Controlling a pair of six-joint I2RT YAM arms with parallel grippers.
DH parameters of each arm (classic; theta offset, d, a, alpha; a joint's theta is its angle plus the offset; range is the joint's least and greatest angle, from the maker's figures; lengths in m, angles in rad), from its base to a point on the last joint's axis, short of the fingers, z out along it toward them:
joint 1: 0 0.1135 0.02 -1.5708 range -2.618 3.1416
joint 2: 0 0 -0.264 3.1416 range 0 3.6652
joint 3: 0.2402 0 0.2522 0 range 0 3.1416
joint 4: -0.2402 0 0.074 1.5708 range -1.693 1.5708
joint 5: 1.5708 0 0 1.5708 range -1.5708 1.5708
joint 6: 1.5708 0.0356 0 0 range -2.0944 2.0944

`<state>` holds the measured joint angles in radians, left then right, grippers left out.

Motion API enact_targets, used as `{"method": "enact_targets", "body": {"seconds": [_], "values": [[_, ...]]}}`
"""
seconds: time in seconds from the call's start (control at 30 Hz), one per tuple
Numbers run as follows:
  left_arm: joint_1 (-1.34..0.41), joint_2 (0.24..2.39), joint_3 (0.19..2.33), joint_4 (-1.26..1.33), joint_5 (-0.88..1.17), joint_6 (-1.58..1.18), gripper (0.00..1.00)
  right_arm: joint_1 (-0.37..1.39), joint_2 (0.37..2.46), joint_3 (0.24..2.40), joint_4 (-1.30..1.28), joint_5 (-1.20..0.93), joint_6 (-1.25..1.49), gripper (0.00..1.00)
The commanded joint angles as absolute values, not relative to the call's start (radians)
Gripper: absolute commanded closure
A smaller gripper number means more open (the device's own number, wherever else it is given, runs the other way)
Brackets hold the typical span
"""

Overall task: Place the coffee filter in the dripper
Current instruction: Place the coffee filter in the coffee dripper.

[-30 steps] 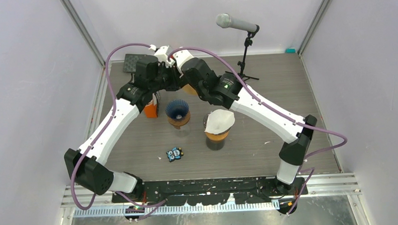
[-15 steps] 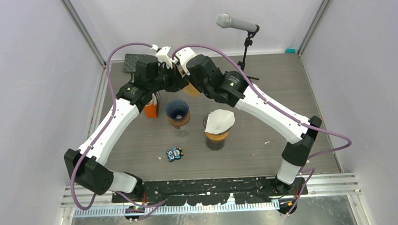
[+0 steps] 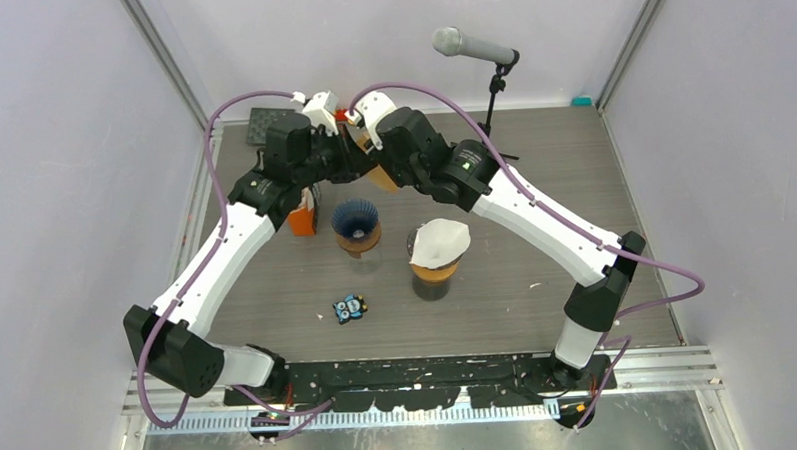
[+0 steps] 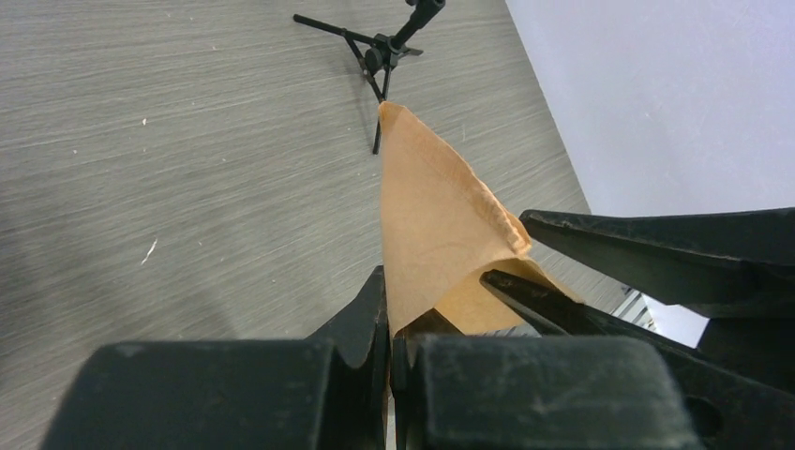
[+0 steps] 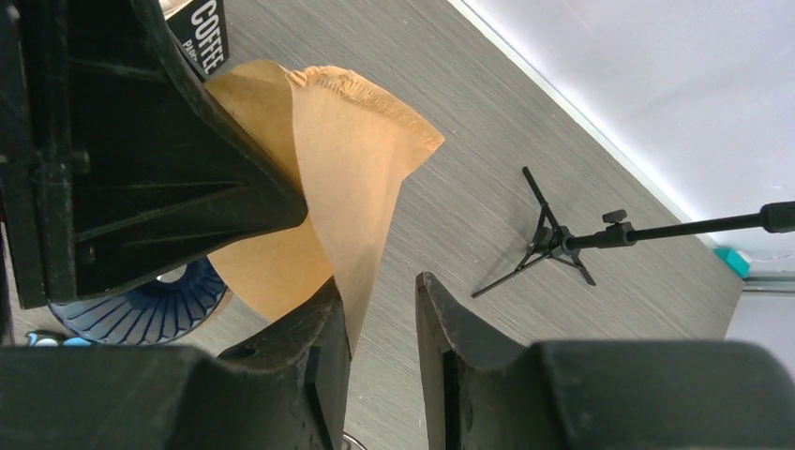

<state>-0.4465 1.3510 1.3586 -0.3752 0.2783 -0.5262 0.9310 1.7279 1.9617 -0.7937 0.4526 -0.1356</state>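
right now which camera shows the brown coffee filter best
The right wrist view: the brown coffee filter appears large, with its opened fold and crimped seam visible. The left wrist view also shows it large. The top view shows only a sliver between the arms.

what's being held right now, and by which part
The left gripper pinches the brown coffee filter by its near edge, opposite the pointed corner. The right gripper is open beside it, gripping nothing.

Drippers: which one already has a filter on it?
The amber dripper on the right, its top covered by a white filter. The blue ribbed dripper to its left is open, with nothing inside.
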Motion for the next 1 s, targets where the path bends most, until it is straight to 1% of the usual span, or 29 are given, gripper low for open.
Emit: {"method": "enact_targets", "body": {"seconds": [0.0,0.4,0.47,0.6,0.73,0.77,0.83,0.9,0.97], "values": [[-0.426,1.318,1.347,-0.300,0.271,-0.621,1.00,0.914,1.708,1.951,-0.775,0.409,-0.083,0.65],[-0.395,1.311,1.285,-0.224,0.312,-0.757,1.00,0.875,1.715,1.939,-0.775,0.348,-0.028,0.66],[-0.394,1.315,1.281,-0.219,0.315,-0.761,1.00,0.875,1.715,1.939,-0.776,0.335,-0.026,0.70],[-0.394,1.318,1.263,-0.197,0.329,-0.768,1.00,0.874,1.719,1.950,-0.786,0.317,-0.028,0.86],[-0.394,1.315,1.242,-0.166,0.347,-0.778,1.00,0.874,1.725,1.960,-0.792,0.313,-0.032,0.97],[-0.394,1.314,1.238,-0.163,0.349,-0.777,1.00,0.874,1.724,1.963,-0.792,0.312,-0.036,0.99],[-0.394,1.311,1.231,-0.153,0.356,-0.766,1.00,0.874,1.722,1.966,-0.797,0.309,-0.051,0.99],[-0.393,1.304,1.224,-0.138,0.368,-0.719,0.93,0.874,1.716,1.968,-0.800,0.307,-0.077,1.00],[-0.393,1.292,1.226,-0.137,0.373,-0.662,0.80,0.874,1.707,1.961,-0.808,0.283,-0.106,1.00]]}}
